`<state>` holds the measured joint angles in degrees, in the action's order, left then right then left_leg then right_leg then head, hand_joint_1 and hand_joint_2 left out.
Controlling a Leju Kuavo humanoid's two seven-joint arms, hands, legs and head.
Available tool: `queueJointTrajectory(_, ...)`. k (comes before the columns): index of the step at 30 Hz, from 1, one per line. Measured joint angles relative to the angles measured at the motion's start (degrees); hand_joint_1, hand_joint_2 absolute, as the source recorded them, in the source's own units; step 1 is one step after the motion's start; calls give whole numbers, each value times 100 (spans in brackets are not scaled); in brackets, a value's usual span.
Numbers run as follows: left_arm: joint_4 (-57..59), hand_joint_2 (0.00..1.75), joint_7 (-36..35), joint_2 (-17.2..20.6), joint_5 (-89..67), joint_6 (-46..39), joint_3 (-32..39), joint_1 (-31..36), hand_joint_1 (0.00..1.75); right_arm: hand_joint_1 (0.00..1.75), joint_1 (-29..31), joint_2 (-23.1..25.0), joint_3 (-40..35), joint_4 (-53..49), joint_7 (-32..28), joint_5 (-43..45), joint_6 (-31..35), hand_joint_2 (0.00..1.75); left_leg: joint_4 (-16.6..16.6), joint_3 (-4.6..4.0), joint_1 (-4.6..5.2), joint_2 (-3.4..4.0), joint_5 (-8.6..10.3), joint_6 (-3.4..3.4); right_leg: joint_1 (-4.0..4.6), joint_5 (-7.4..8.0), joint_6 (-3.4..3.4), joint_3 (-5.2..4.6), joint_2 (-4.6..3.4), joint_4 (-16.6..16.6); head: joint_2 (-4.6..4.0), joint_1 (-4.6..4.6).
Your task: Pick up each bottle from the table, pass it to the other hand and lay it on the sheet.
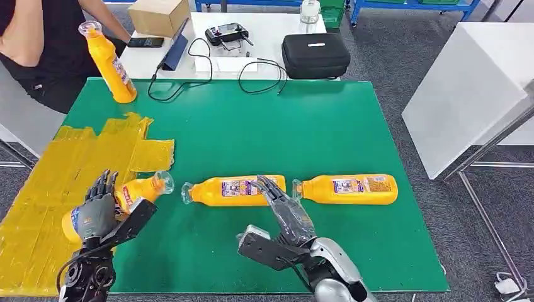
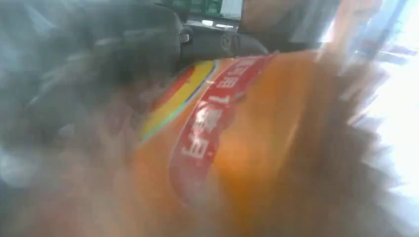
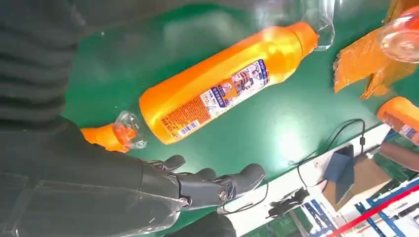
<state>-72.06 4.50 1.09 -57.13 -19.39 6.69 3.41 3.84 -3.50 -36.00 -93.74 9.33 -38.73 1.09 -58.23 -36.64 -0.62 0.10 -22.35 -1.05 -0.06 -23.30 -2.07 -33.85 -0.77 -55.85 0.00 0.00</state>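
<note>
Two of three orange bottles lie on the green table (image 1: 252, 119). My left hand (image 1: 96, 207) grips the leftmost bottle (image 1: 140, 190) around its body, at the edge of the yellow sheet (image 1: 56, 176); its red label (image 2: 207, 123) is blurred and close in the left wrist view. The middle bottle (image 1: 236, 190) lies flat, and my right hand (image 1: 286, 212) hovers open at its near side, fingers (image 3: 217, 185) stretched out and apart from the bottle (image 3: 227, 91). The third bottle (image 1: 349, 189) lies to its right. A fourth bottle (image 1: 112, 63) stands tilted at the table's far left corner.
A person (image 1: 44, 44) sits at the far left beside the upright bottle. Behind the green table a white desk (image 1: 264, 38) carries a black case (image 1: 315, 55), a cardboard box (image 1: 159, 16), cables and a controller. A white table (image 1: 466, 88) stands at the right.
</note>
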Motion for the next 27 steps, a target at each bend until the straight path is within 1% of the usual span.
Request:
queueJointTrajectory(8,101,0,-221,-9,136,50,81,111,0,0,129,0,24,171,127,-103,-155,175,0,1,0,0,2,1,0,1,0,1,0,0,0,0)
queueJointTrajectory(11,100,0,-107,-42,700,182,190,162,0,0,169,0,22,267,153,-208,-168,175,0,1,0,-7,4,0,0,0,0,5,7,0,0,-2)
queueJointTrajectory(14,83,0,24,-74,1369,433,367,216,0,0,243,0,22,374,208,-326,-168,175,0,3,0,-32,8,2,0,-4,1,8,30,0,0,-4)
queueJointTrajectory(16,16,0,131,-101,1744,579,439,221,0,0,346,-11,26,502,247,-413,-168,175,1,9,0,-49,11,1,0,-19,9,-27,52,1,0,-2)
queueJointTrajectory(18,-48,0,173,-147,1915,684,463,220,0,0,464,-13,42,625,249,-472,-168,175,2,12,0,-66,10,2,-1,-25,4,-23,70,2,0,0)
queueJointTrajectory(23,-164,0,188,-258,2197,730,503,196,0,0,673,-15,66,820,249,-559,-201,175,2,12,5,-67,21,-9,-3,-18,1,-14,71,2,0,0)
queueJointTrajectory(27,-214,0,199,-313,2286,745,518,172,0,0,739,-15,68,887,247,-566,-214,175,1,6,7,-65,28,-14,-4,-1,-5,31,71,1,0,0)
